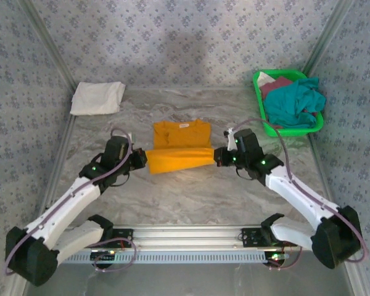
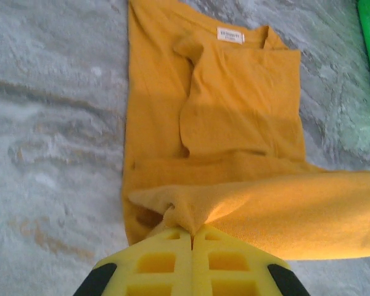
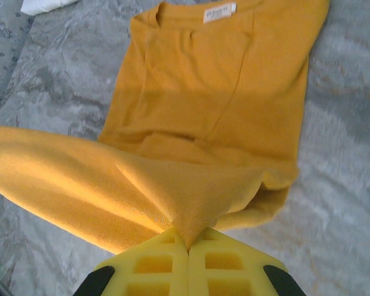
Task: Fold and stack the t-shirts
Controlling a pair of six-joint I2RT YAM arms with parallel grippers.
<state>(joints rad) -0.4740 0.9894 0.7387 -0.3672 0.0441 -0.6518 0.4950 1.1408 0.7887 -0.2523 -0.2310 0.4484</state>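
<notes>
A mustard-orange t-shirt (image 1: pixel 180 135) lies in the middle of the table, collar and white label at the far end, sleeves folded in. Its near hem is lifted off the table and stretched between both grippers. My left gripper (image 1: pixel 143 159) is shut on the hem's left corner (image 2: pixel 184 219). My right gripper (image 1: pixel 217 156) is shut on the hem's right corner (image 3: pixel 194 225). A folded white t-shirt (image 1: pixel 97 97) rests at the far left. A teal t-shirt (image 1: pixel 296 102) and a maroon one (image 1: pixel 277 83) are heaped in the green basket (image 1: pixel 292 130).
The green basket stands at the far right corner, close behind my right arm. Patterned walls close the table in on the left, right and back. Bare marbled tabletop (image 1: pixel 191 194) lies between the shirt and the arm bases.
</notes>
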